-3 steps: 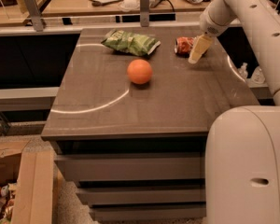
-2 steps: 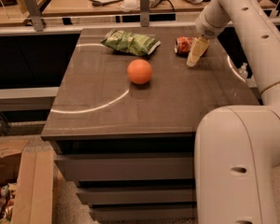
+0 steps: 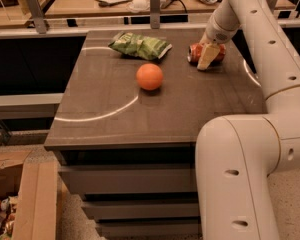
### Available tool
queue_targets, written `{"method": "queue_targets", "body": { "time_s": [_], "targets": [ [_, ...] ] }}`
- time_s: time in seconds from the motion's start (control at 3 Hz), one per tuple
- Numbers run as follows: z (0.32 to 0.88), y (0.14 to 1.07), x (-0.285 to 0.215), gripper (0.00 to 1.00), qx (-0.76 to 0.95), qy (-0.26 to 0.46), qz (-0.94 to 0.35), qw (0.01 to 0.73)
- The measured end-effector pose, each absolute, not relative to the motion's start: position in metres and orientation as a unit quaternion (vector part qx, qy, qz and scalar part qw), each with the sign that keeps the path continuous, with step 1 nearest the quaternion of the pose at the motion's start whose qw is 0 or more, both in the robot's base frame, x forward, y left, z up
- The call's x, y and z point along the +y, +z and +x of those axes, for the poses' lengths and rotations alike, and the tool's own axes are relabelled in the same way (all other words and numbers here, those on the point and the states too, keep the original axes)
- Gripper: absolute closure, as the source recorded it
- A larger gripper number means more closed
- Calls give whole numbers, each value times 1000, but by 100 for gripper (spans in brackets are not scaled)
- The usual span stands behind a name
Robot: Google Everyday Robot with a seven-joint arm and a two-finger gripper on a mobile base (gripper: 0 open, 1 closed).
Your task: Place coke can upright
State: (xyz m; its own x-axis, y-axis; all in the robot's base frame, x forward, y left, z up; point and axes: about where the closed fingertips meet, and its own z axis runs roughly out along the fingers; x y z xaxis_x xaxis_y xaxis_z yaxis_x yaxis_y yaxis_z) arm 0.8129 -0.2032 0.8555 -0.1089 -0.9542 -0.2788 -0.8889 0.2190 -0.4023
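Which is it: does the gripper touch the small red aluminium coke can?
Cannot tell. In the camera view the gripper, far right on the table, overlaps the coke can, hiding any gap.

Gripper [image 3: 208, 57] over the lying coke can [image 3: 193, 53] hides its middle

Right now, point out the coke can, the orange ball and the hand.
coke can [image 3: 193, 53], camera view, its red left end.
orange ball [image 3: 150, 76], camera view, its middle.
hand [image 3: 208, 56], camera view, its tip, down at the coke can.
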Motion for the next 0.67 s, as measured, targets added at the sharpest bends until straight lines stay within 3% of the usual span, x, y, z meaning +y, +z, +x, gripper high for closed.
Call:
{"method": "queue_targets", "body": {
  "time_s": [0.67],
  "targets": [
    [793,872,-215,95,748,-68,-621,225]
  ]
}}
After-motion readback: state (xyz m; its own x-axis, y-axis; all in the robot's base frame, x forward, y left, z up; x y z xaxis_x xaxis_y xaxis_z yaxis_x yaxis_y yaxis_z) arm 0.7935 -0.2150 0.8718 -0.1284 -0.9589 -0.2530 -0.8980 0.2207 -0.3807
